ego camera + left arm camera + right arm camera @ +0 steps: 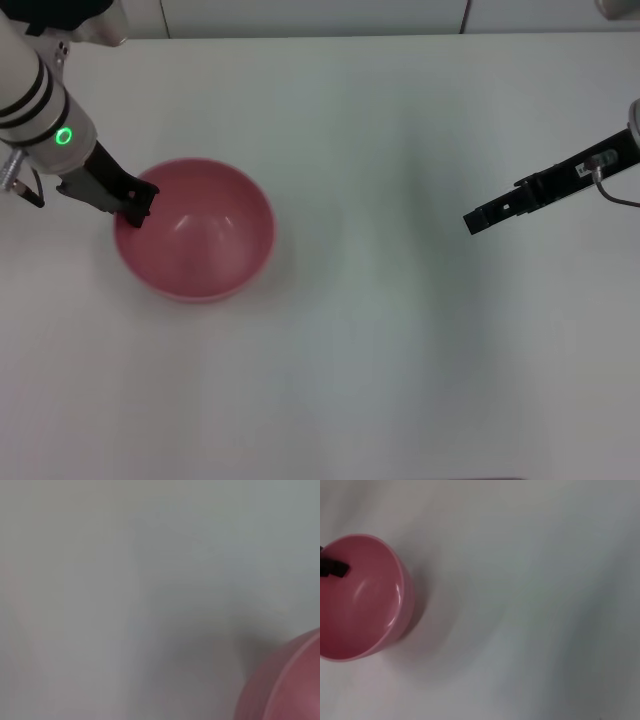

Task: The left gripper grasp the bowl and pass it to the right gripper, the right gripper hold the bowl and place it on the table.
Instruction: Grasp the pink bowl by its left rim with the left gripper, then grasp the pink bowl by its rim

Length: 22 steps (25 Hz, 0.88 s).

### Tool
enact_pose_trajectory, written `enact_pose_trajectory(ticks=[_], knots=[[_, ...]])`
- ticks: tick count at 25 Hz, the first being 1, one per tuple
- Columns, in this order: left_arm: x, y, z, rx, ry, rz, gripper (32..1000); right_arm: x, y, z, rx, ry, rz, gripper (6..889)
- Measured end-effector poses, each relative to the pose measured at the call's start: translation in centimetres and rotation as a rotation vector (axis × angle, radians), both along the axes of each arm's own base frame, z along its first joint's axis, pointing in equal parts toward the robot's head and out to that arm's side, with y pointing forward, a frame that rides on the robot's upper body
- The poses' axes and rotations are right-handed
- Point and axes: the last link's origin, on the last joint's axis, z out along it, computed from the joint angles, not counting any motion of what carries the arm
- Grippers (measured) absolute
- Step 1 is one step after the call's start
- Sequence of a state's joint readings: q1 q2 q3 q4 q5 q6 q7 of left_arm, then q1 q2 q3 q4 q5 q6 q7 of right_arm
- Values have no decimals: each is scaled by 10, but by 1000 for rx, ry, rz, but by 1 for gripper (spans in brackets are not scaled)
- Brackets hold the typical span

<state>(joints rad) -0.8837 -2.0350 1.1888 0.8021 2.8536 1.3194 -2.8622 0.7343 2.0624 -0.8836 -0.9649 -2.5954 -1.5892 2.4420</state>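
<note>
The glossy pink round bowl sits on the white matte table, toward its left edge. The chunky black left gripper straddles the bowl's left rim; whether it pinches is not discernible. The slim black right gripper hovers near the right edge, pressed together. Step in hand: moving the bowl. Next: carry it rightward.

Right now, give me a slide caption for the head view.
Left gripper at the pink bowl's rim on the white table; right gripper waits apart to the right.
</note>
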Motion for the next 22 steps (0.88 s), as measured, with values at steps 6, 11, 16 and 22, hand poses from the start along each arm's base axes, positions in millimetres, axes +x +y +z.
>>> enact_pose_trajectory(ticks=[6,11,16,22], knots=[[12,-5,-2,-41,-68,-15,46,1,0,0,0,0,-1,866],[17,-9,-2,-63,-81,-16,50,1,0,0,-1,0,-2,864],[28,-14,-8,-107,-163,-33,54,-1,0,0,-4,1,0,862],[36,-18,-7,-129,-205,-51,58,-3,-1,0,-17,5,3,860]])
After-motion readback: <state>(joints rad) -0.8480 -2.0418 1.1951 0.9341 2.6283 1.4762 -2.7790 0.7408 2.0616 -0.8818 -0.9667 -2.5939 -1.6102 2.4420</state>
